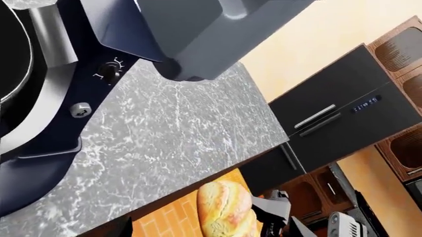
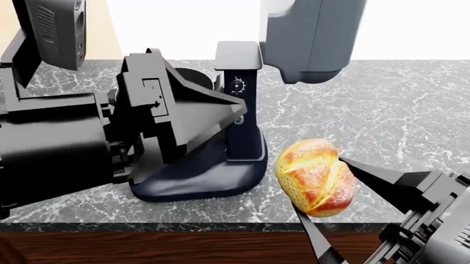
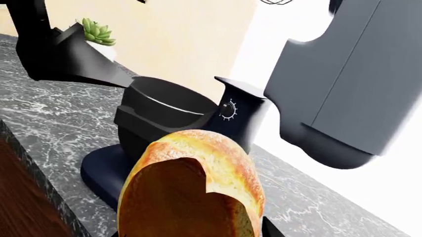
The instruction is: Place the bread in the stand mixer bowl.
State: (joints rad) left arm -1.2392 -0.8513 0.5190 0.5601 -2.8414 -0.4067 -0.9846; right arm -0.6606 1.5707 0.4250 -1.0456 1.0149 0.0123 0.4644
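Note:
The bread [image 2: 316, 177], a golden oval loaf with pale score lines, is held in my right gripper [image 2: 321, 190], whose two dark fingers are shut on it just above the counter's front edge, right of the mixer. It fills the bottom of the right wrist view [image 3: 191, 190] and shows in the left wrist view [image 1: 226, 210]. The dark stand mixer bowl [image 3: 165, 106] sits on the navy stand mixer [image 2: 220, 176], mostly hidden behind my left arm in the head view [image 2: 192, 77]. My left gripper [image 2: 229, 105] hovers empty over the mixer base, apparently open.
The mixer's grey head [image 2: 312, 36] is tilted up above the column with its dial [image 2: 237, 85]. The grey marble counter [image 2: 397, 110] extends right. A small green plant [image 3: 98, 30] stands behind the bowl. Dark oven and wooden cabinets [image 1: 343, 118] lie beyond.

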